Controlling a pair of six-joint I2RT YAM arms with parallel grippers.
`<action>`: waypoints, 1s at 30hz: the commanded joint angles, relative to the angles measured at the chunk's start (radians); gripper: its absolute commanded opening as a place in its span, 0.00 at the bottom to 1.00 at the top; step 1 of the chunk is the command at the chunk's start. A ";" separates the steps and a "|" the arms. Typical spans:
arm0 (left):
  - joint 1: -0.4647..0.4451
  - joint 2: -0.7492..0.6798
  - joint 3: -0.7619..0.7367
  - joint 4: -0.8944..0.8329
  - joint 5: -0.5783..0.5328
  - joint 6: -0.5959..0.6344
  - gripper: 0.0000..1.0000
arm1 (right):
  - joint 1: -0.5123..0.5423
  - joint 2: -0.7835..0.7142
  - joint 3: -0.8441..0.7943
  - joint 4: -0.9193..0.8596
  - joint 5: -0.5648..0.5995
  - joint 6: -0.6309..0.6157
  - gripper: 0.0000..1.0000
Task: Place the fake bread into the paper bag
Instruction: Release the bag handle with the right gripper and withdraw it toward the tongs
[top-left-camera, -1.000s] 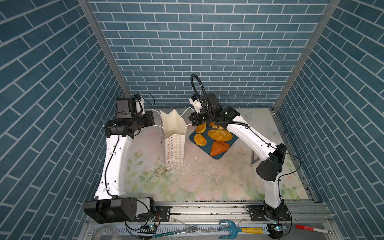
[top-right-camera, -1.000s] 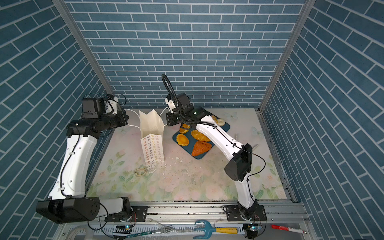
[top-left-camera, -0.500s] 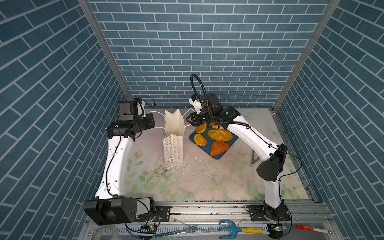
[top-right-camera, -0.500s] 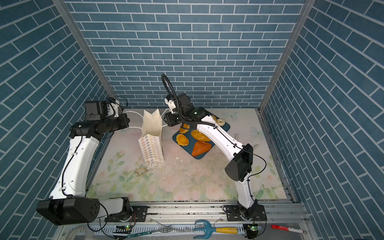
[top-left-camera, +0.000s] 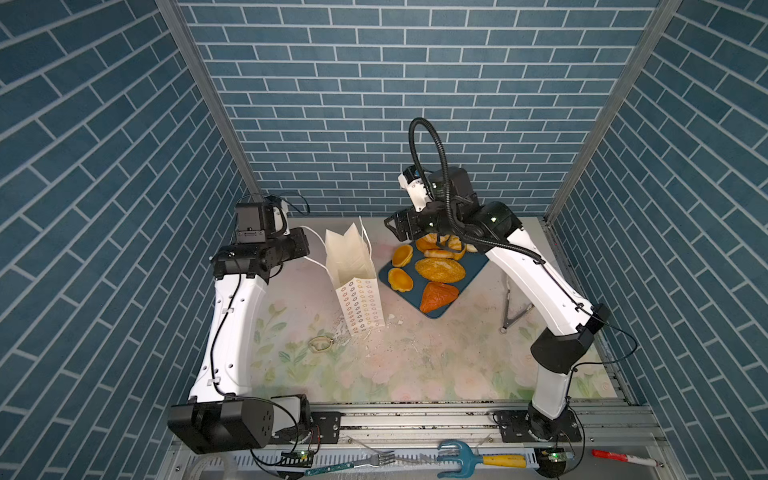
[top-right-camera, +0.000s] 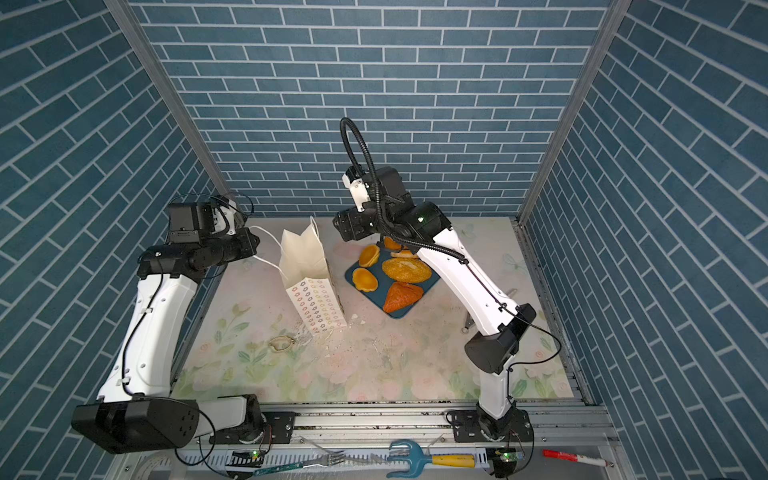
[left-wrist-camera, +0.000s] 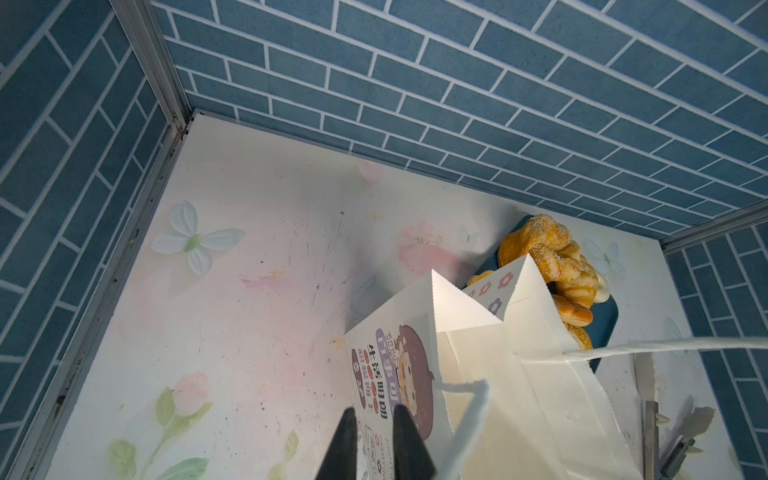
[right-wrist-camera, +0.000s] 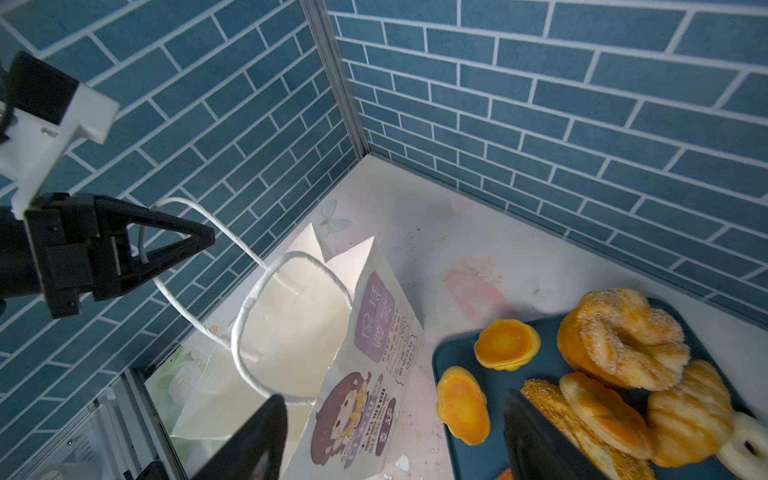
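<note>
Right tool gapes wide with nothing in it, hovering at upper centre in both top views over the far end of the dark teal tray. One of its fingers is a short way from a white cord handle of the paper bag. Left tool shows only a narrow gap between its fingers. The bag's other cord handle loops up to it, but I cannot tell whether it is pinched. The paper bag stands upright with its mouth open at the centre of the floral desk, just left of the tray. The fake bread lies on the tray, right of centre.
</note>
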 joint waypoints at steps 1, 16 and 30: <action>0.007 -0.013 -0.018 0.002 -0.006 -0.010 0.19 | -0.026 -0.029 0.004 -0.087 0.011 -0.026 0.83; 0.007 -0.033 -0.004 0.010 0.045 -0.033 0.36 | -0.186 -0.057 -0.006 -0.250 0.040 0.069 0.87; 0.001 -0.047 0.017 0.039 0.131 -0.064 0.52 | -0.517 -0.406 -0.803 -0.256 0.143 0.352 0.86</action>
